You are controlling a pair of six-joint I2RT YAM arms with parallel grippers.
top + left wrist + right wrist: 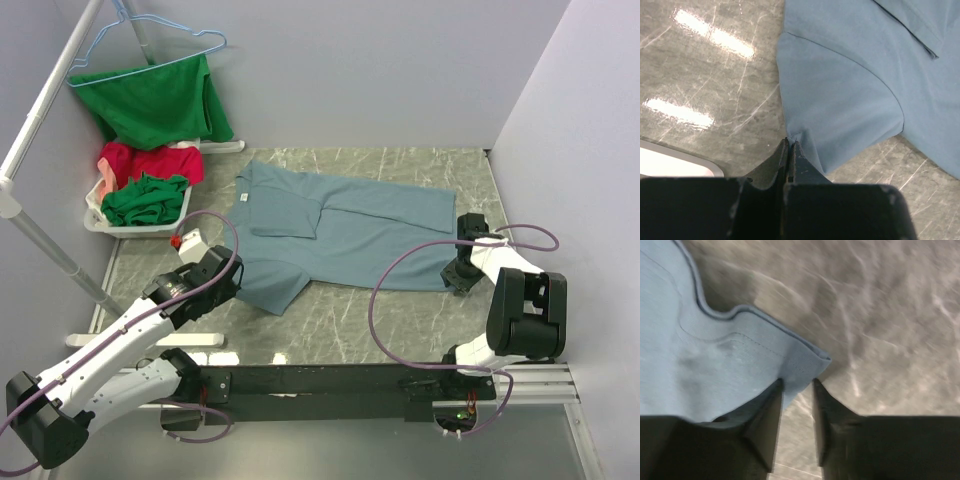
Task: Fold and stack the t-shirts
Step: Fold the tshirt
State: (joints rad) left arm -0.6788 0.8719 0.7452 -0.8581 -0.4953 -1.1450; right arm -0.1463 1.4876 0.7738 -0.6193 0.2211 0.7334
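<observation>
Top external view has the grey-blue t-shirt [345, 230] spread flat across the middle of the marble-patterned table [400, 320], collar toward the left and hem toward the right. The left gripper [232, 283] sits at the near left sleeve, and the right gripper [455, 278] sits at the near right hem corner.

From the left wrist, the left gripper [790, 145] has its fingers pressed together on the sleeve's edge, and the cloth puckers where they meet. A white flat object [680, 162] lies on the table just beside this gripper, apart from the shirt.

From the right wrist, the right gripper [796, 386] has its fingers a narrow gap apart, with the t-shirt's [715, 370] stitched hem corner reaching into the mouth of that gap. The picture is blurred.

At the far left corner a white basket [98, 218] holds a red shirt [150, 160] and a crumpled green shirt [145, 198], well apart from both grippers. Behind it another green shirt [155, 100] hangs on a blue hanger [150, 40] from a white pole [40, 125]. A purple cable [385, 300] loops over the table near the shirt's hem.
</observation>
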